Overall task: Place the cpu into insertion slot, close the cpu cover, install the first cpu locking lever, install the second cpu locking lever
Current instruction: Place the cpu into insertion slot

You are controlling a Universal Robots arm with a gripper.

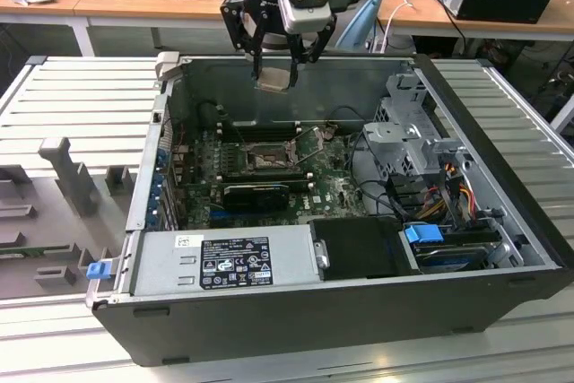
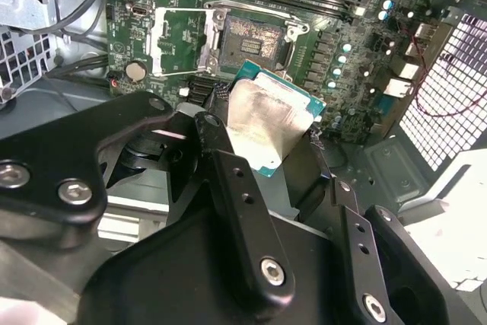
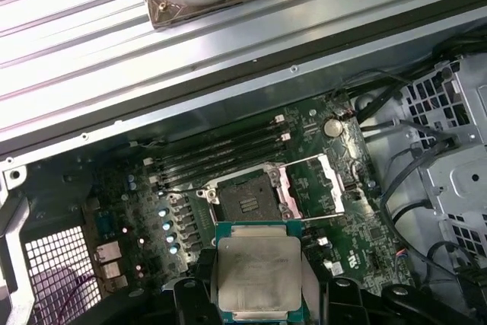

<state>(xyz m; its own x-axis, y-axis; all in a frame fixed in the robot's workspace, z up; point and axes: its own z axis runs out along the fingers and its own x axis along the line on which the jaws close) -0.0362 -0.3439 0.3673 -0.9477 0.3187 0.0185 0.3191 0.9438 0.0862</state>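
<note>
gripper [image 1: 274, 78] closed down to chip width, fingers pinching the cpu [image 3: 259, 270] by two opposite edges, metal top facing the wrist cameras. cpu hangs level in the air above the open case [image 1: 502, 221], well clear of the board. slot [image 3: 245, 202] below is bare, its contact field exposed. cover [image 3: 316, 184] is swung open and lies beside the slot. handling, as i judge it: cpu is light, thin and stiff, with a smooth top that could slip. underside contacts and slot field look fragile, so grip by the edges only, never the faces, and keep it flat. writing: a white and black label [image 1: 235, 262] on the near metal box, print too small to make out.
</note>
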